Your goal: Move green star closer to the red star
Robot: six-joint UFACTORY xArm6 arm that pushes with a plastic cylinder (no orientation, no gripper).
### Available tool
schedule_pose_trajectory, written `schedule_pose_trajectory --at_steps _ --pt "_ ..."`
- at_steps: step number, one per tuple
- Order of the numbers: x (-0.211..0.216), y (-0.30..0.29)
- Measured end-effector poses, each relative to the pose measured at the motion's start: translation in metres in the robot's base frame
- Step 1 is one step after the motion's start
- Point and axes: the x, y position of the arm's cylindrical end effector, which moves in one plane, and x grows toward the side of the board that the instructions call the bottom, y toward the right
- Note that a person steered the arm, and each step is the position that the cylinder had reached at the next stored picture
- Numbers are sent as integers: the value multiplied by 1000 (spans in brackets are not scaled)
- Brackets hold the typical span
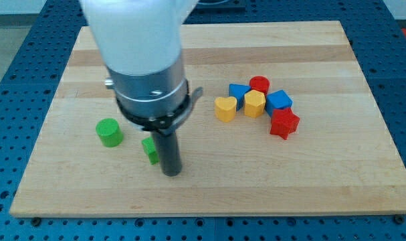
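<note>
My tip (170,173) touches the green star (150,149), on its right. No fingers here. Next: circle left, push toward the red star (284,124).

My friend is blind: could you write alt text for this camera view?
My tip rests beside a partly hidden green block on a wooden board; a green cylinder sits further left, and a red star lies right among clustered blocks.

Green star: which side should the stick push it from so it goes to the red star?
Push the green star on its left face, from the view's left, since the red star lies to the view's right. My tip now sits against its right side, so it must circle round first.
</note>
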Motion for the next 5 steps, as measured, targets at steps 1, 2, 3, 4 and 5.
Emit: schedule_pose_trajectory --at_steps 1,2,3,4,5 --pt "6 -14" --pt "6 -89" --pt "-26 -61" --pt "-54 -3" --pt "-54 57"
